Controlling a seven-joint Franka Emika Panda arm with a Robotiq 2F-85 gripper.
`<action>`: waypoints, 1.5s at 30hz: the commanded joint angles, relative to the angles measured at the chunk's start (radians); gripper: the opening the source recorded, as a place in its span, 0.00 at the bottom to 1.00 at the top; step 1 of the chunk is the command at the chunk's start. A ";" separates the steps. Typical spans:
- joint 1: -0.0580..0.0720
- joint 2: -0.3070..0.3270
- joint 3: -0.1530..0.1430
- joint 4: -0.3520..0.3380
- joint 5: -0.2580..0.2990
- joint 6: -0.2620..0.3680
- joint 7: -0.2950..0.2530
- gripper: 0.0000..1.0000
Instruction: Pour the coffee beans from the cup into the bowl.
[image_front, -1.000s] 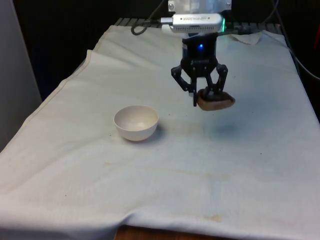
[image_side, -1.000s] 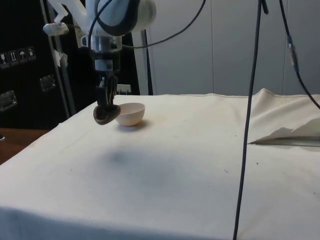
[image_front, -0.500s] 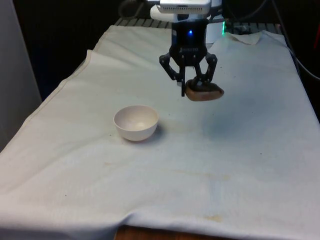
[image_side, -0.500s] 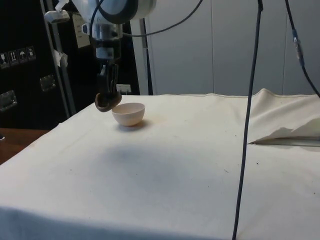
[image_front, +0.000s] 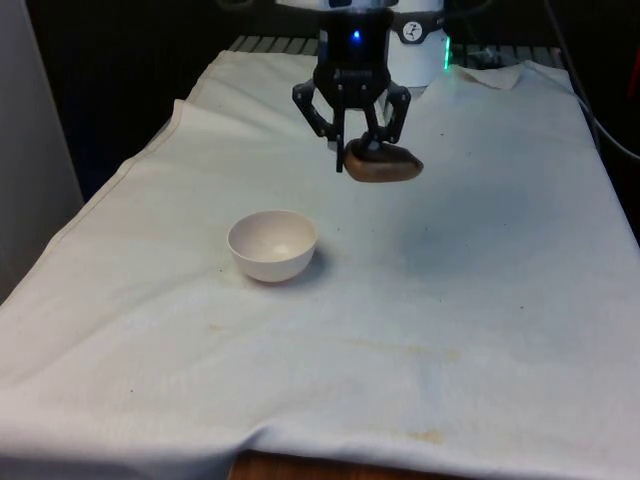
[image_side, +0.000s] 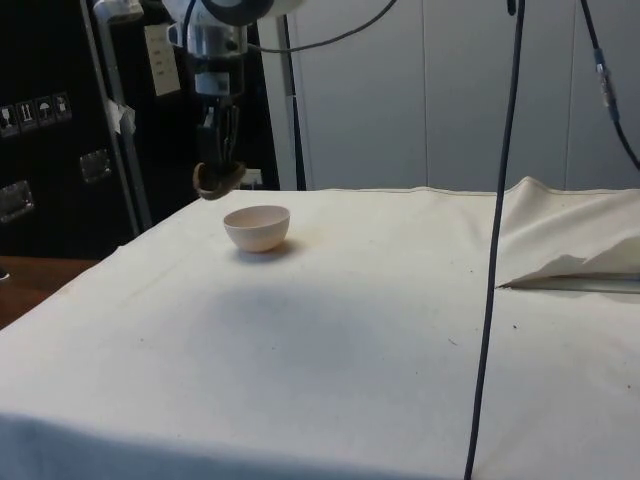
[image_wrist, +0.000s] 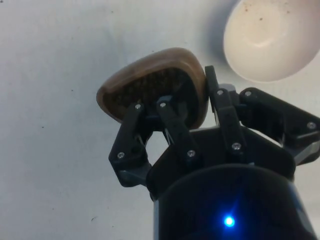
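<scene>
I see the cloth (image_front: 450, 300) covering the table. The gripper (image_front: 352, 150) hangs in the air, well above it, fingers clamped on the rim of the cup (image_front: 381, 164). The cup is brown and held about level; in the wrist view dark beans (image_wrist: 142, 85) lie inside the cup (image_wrist: 150, 82). The white bowl (image_front: 272, 244) sits on the cloth, apart from the cup, nearer the front view's left and lower. The bowl (image_side: 257, 227) looks empty of beans.
</scene>
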 joint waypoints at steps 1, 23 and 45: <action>-0.001 -0.007 -0.009 0.003 -0.009 -0.012 -0.004 0.03; -0.002 0.004 -0.109 0.041 -0.033 -0.012 -0.088 0.03; 0.000 0.051 -0.177 0.099 -0.155 -0.002 -0.085 0.03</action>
